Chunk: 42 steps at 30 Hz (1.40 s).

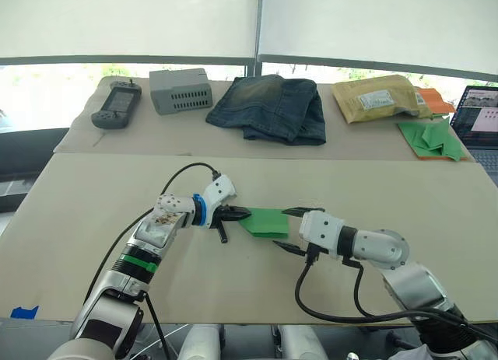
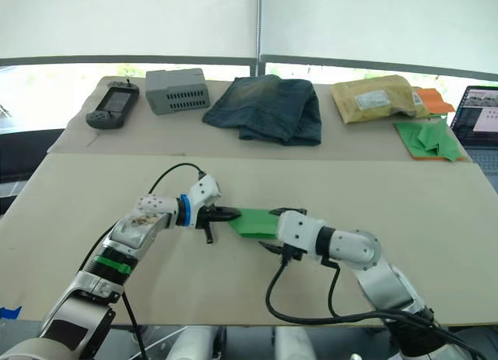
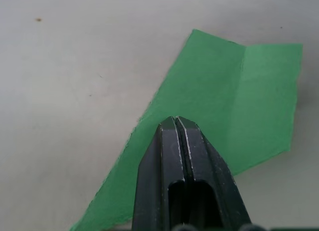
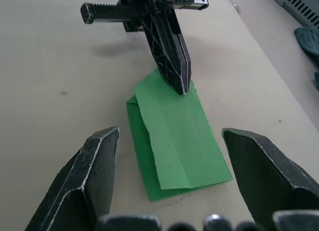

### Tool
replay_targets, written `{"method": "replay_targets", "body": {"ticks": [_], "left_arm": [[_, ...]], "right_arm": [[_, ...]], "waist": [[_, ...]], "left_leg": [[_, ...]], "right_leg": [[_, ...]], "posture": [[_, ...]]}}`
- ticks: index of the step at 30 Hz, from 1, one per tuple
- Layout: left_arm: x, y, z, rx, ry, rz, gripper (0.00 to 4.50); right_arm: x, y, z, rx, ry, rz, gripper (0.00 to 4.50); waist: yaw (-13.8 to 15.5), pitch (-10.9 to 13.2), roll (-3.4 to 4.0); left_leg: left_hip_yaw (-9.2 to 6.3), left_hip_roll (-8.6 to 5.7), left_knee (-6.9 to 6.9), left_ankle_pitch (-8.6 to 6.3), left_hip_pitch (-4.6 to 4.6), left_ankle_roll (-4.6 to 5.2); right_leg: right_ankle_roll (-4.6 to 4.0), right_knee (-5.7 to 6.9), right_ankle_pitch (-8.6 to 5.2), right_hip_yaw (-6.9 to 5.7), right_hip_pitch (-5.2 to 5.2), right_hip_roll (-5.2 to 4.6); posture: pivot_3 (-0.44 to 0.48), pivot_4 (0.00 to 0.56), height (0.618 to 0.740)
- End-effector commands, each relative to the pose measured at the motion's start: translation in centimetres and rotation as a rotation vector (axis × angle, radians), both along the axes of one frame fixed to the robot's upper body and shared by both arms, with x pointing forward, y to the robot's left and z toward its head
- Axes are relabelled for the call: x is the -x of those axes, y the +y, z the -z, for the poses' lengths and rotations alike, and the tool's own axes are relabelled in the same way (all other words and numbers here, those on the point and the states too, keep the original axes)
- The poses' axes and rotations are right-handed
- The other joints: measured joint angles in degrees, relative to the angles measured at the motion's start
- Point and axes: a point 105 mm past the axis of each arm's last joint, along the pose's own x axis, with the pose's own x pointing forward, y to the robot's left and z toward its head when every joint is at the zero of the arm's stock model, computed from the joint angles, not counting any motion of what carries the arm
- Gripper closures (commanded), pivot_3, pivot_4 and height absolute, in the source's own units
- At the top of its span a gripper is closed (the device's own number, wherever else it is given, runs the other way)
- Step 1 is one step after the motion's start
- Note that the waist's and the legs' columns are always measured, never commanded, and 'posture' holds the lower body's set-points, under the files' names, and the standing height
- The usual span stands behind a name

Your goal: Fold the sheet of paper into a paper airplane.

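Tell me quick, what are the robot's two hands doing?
Left gripper: fingers shut, tips pressing on the sheet of paper.
Right gripper: fingers open, holding nothing.

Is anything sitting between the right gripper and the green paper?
Nothing visible. The right gripper is open with the sheet of paper lying flat between its fingers; the shut left gripper presses the paper's far end.

Sheet of paper (image 1: 264, 221): bright green, plain, on a pale beige table (image 1: 93, 204). Left gripper (image 1: 238, 214) and right gripper (image 1: 291, 231): black fingers on white housings. Far side: faded blue jeans (image 1: 271, 107), grey ribbed box (image 1: 180, 90), yellow-tan padded envelope (image 1: 377, 97), green paper pile (image 1: 430, 137) over an orange sheet (image 1: 435, 101).
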Motion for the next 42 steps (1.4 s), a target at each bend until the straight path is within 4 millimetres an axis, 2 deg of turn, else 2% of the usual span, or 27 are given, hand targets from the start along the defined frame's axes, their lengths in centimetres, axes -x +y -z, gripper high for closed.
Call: {"method": "replay_targets", "body": {"ticks": [1,5,6,8,16,21,25,28,37,42], "left_arm": [[0.8,0.4,1.0,-0.050,0.007,0.041,4.48],[0.7,0.5,1.0,-0.044,0.006,0.035,4.48],[0.8,0.6,1.1,-0.045,0.005,0.034,4.50],[0.8,0.6,1.2,-0.049,0.003,0.033,4.50],[0.9,1.1,1.3,-0.070,-0.012,0.026,4.50],[0.9,0.8,-0.4,-0.021,-0.024,0.062,4.50],[0.6,1.6,-1.2,0.005,-0.027,0.041,4.50],[1.6,2.4,-2.1,0.023,-0.014,0.081,4.50],[5.3,3.3,-3.4,0.015,0.063,0.270,4.50],[5.2,3.1,-3.4,0.009,0.061,0.286,4.50]], "right_arm": [[-0.7,-0.6,-0.4,0.007,-0.045,-0.006,0.84],[-1.4,-1.0,0.1,0.026,-0.053,-0.014,0.84],[-1.5,-1.0,0.3,0.034,-0.058,-0.026,1.23],[-1.6,-0.8,0.5,0.032,-0.072,-0.049,1.62],[-1.3,-0.4,0.8,0.004,-0.033,-0.126,4.46],[-1.0,-0.1,1.1,0.006,0.017,-0.221,4.46],[-0.7,0.4,0.6,0.097,-0.071,-0.353,4.46],[0.2,0.7,0.6,0.149,-0.105,-0.455,4.46],[1.4,0.0,1.0,0.214,-0.119,-0.560,4.46],[1.9,-0.5,1.4,0.280,-0.153,-0.624,4.46]], "waist": [[-0.03,0.00,0.00],[-0.02,0.00,0.00],[-0.01,0.00,0.00],[-0.03,0.00,0.00],[-0.05,0.00,0.00],[-0.14,0.00,0.01],[-0.19,0.00,0.01],[-0.43,0.00,0.01],[-0.04,0.01,0.03],[-0.07,0.02,0.04]], "left_leg": [[0.01,0.00,-0.01,-0.05,0.17,0.09],[0.02,-0.01,-0.01,-0.10,0.23,0.17],[0.02,-0.01,-0.01,-0.10,0.22,0.17],[0.02,-0.01,-0.01,-0.11,0.23,0.17],[0.02,-0.02,-0.01,-0.12,0.23,0.20],[0.01,0.00,-0.01,-0.12,0.25,0.20],[0.02,-0.02,-0.01,-0.13,0.23,0.21],[0.02,0.00,-0.03,-0.13,0.22,0.22],[0.02,0.02,-0.03,-0.15,0.20,0.25],[0.04,0.01,-0.03,-0.15,0.22,0.25]], "right_leg": [[0.03,-0.04,-0.03,0.00,0.18,-0.01],[0.03,-0.04,-0.06,0.01,0.24,-0.03],[0.02,-0.04,-0.06,0.01,0.24,-0.03],[0.03,-0.04,-0.06,0.01,0.24,-0.03],[0.02,-0.03,-0.05,0.03,0.25,-0.05],[0.00,-0.03,-0.05,0.03,0.25,-0.03],[0.01,-0.03,-0.05,0.03,0.23,-0.05],[0.01,-0.03,-0.05,0.03,0.20,-0.03],[-0.17,-0.04,0.04,0.03,0.21,-0.15],[-0.09,-0.04,-0.03,0.02,0.21,-0.13]], "posture": [[0.000,0.150,0.728],[0.000,0.150,0.728],[0.000,0.150,0.728],[0.000,0.150,0.728],[0.000,0.150,0.728],[0.000,0.150,0.728],[0.000,0.150,0.728],[0.000,0.150,0.728],[0.000,0.150,0.728],[0.000,0.150,0.728]]}}
